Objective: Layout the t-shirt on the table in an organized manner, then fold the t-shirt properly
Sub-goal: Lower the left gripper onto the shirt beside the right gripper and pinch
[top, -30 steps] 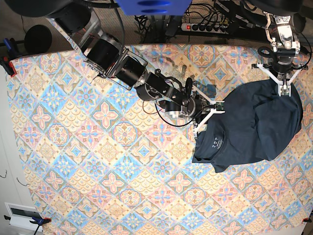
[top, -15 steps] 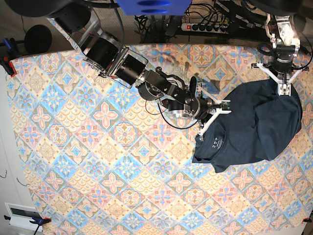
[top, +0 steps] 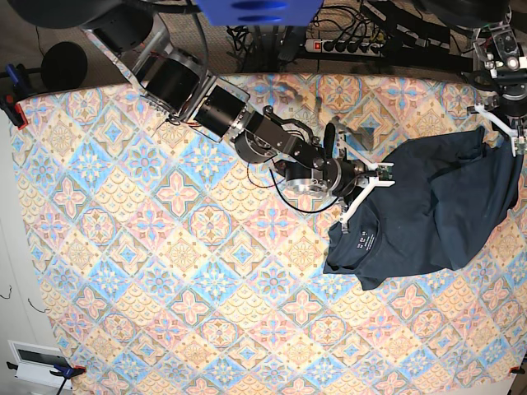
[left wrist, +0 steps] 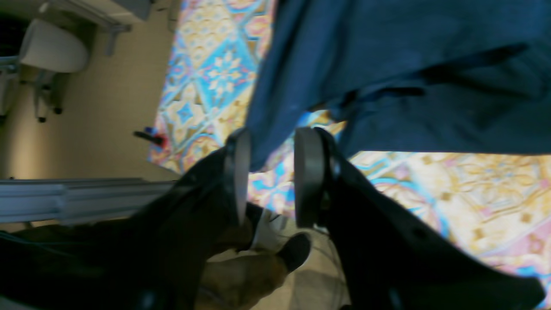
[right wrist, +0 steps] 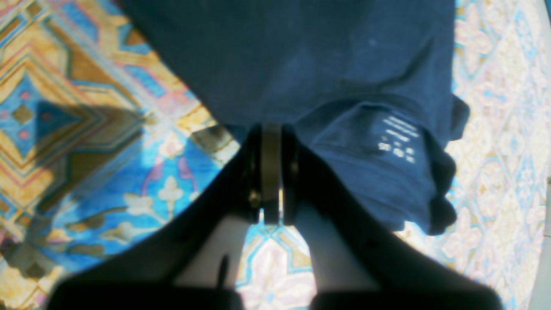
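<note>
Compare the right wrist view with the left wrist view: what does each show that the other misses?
Only the right wrist view shows the white printed neck label and the right gripper shut above the shirt's edge. Only the left wrist view shows the left gripper with its fingers apart around a hanging edge of fabric, plus the floor beyond the table edge. Both show the navy t-shirt and the patterned table.
</note>
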`<action>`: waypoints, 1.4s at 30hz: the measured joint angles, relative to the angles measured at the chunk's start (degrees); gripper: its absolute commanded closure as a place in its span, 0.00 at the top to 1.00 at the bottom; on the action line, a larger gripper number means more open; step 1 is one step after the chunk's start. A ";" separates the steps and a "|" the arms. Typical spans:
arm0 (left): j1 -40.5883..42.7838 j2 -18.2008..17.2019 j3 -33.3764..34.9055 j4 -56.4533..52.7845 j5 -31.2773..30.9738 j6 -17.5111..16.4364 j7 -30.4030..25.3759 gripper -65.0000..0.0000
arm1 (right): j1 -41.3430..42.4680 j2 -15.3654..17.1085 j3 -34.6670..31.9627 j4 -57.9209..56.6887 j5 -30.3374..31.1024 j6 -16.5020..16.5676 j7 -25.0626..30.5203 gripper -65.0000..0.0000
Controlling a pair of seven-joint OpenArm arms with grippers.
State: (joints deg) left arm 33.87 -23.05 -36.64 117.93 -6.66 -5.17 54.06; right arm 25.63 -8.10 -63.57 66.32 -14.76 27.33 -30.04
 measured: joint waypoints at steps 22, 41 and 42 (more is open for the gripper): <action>-17.35 4.13 39.17 -9.97 17.31 0.26 3.87 0.75 | -3.91 9.07 10.32 11.17 0.22 0.22 0.28 0.01; -21.51 4.15 40.85 -19.06 17.14 0.07 2.14 0.42 | -4.07 10.84 10.93 12.33 0.00 0.28 -0.20 0.01; -21.81 4.15 40.94 -19.41 17.00 -0.04 2.73 0.32 | -4.07 10.82 10.93 12.33 0.00 0.26 -0.20 0.01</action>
State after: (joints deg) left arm 12.05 -18.90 4.29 98.52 10.35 -5.21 56.80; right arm 21.56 2.72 -52.64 78.65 -14.76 27.59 -30.24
